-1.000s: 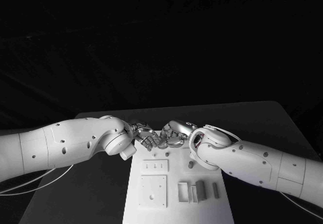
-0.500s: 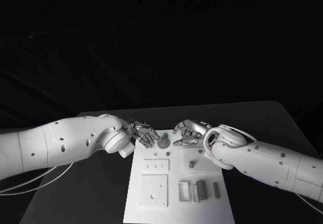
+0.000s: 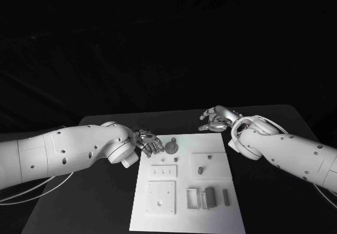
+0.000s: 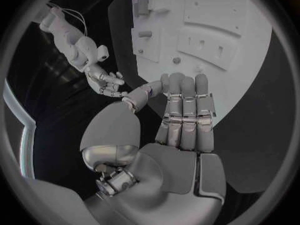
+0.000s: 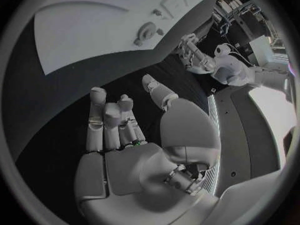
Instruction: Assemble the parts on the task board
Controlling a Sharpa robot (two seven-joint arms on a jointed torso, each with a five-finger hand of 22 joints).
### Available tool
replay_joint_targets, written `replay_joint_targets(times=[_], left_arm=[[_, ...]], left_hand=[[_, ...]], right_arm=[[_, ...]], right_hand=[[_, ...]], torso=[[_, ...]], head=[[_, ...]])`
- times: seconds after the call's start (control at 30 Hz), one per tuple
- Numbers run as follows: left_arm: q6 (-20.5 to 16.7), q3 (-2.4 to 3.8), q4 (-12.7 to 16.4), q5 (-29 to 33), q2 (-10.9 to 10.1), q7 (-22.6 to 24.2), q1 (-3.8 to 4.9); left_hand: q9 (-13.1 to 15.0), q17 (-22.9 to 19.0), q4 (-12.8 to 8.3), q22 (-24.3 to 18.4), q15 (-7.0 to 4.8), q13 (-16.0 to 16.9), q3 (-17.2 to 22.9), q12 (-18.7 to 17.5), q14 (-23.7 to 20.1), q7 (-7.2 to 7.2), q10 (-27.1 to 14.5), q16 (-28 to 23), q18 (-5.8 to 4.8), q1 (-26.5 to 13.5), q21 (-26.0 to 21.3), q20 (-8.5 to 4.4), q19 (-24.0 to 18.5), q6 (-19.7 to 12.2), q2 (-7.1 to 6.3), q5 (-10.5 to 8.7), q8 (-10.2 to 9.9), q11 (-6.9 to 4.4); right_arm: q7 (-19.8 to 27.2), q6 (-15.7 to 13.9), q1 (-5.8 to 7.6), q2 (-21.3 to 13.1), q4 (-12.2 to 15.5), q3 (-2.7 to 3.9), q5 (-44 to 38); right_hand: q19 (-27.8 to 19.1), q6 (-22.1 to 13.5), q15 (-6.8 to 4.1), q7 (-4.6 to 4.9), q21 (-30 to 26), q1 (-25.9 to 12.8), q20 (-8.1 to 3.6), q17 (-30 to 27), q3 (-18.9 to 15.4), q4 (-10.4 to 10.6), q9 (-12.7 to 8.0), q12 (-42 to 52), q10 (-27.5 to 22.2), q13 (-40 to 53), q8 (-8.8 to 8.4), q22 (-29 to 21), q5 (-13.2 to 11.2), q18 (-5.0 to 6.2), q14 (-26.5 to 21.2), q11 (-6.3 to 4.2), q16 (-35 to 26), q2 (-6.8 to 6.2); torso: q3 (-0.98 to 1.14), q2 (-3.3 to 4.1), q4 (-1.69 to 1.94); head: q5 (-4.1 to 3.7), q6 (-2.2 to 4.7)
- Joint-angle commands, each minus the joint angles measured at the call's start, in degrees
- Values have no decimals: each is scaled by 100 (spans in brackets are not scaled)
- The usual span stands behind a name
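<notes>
Small grey round disc part (image 3: 171,146) is seen flat on white rectangular task board (image 3: 211,204), just beside released left hand (image 3: 146,141); right hand (image 3: 215,119) released, well apart; long axis indiscernible

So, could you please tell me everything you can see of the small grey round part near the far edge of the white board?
The small grey round part looks like a flat disc with a short stem or tab rising from its far side; material looks like dull plastic or metal. It sits on the white task board near its far left corner, apart from the other pieces. The silver left hand is close beside it, fingers curled together, not touching it. The right wrist view shows it too.
</notes>
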Motion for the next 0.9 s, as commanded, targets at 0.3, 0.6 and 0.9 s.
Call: replay_joint_targets(times=[0.3, 0.6, 0.9], left_arm=[[-124, 1, 105, -939, 52, -291, -266], [-224, 2, -76, -1076, 268, -386, -563], [-276, 2, -133, -1185, 357, -362, -701]], left_hand=[[254, 21, 48, 271, -112, 243, -14, 382, 78, -540, 72, 455, 127, -101, 184, -90, 196, 665, -114, 3, 114, -136], [458, -42, 59, 484, -172, 419, 4, 710, 71, -603, 35, 818, 132, -163, 288, -151, 279, 727, -152, 53, 247, -202], [631, -148, 63, 659, -228, 533, 14, 991, 88, -667, 35, 1137, 141, -250, 365, -204, 377, 799, -142, 51, 381, -265]], right_arm=[[149, -123, 253, -84, -196, 68, 448], [144, -98, 286, -73, -214, 84, 458], [141, -92, 288, -100, -200, 84, 459]], right_hand=[[-14, -51, 8, 134, -6, 44, -15, 4, -36, -10, 9, 28, -8, -5, 33, 111, 15, 78, 3, -15, 35, 28], [-13, -46, 7, 132, -5, 44, -14, 3, -42, -13, 11, 32, -8, -9, 39, 110, 15, 78, 3, -17, 36, 36], [-14, -45, 6, 131, -5, 40, -14, 3, -48, -14, 11, 33, -8, -12, 41, 110, 14, 78, 2, -18, 37, 37]], torso=[[17, -107, -12], [14, -166, -13], [16, -171, -16]], head=[[8, -160], [-33, -296], [-65, -380]])
